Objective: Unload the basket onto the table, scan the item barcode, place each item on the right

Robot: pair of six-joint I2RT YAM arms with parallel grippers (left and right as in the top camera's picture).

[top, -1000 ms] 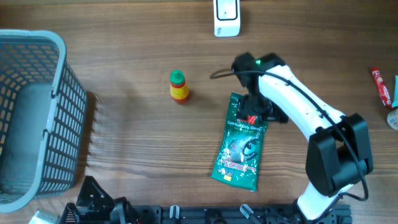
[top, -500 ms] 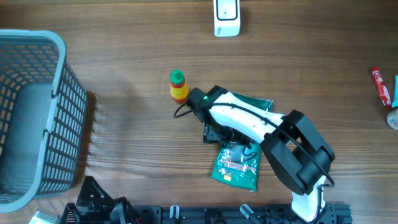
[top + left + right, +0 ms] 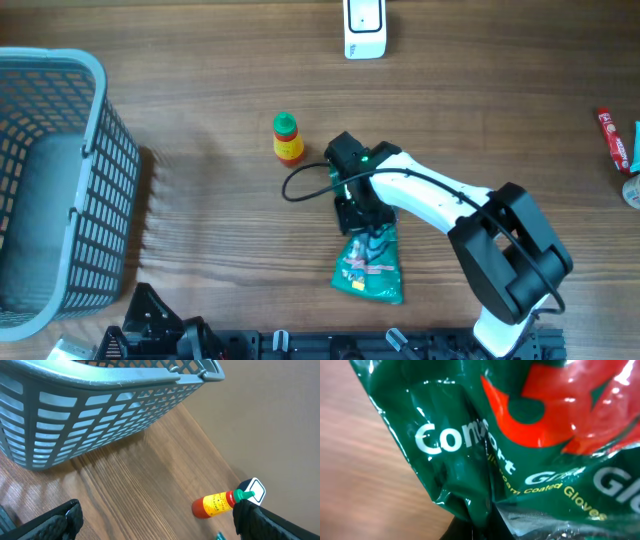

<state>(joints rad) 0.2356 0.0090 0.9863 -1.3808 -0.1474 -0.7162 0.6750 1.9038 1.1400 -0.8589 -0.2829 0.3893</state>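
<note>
The item, a glossy green packet of gloves (image 3: 370,268) with red and white print, lies crumpled on the wooden table below centre. My right gripper (image 3: 362,214) is shut on the packet's left side, and the film bunches between the jaws. The right wrist view is filled by the packet (image 3: 520,435), pinched at the bottom edge by the right gripper (image 3: 490,527). No barcode shows on it. A white scanner (image 3: 364,28) stands at the table's far edge. My left gripper (image 3: 162,525) hangs open over bare wood with nothing between its fingers.
A small red sauce bottle with a green cap (image 3: 287,138) stands just left of the right arm and also shows as the bottle (image 3: 220,504) in the left wrist view. A grey mesh basket (image 3: 95,180) fills the left side. A red tube (image 3: 612,140) lies at the right edge.
The right arm swung from the packet's top to its left side and shut on it. The packet crumpled, narrowed and shifted slightly left. The left gripper has not moved.
</note>
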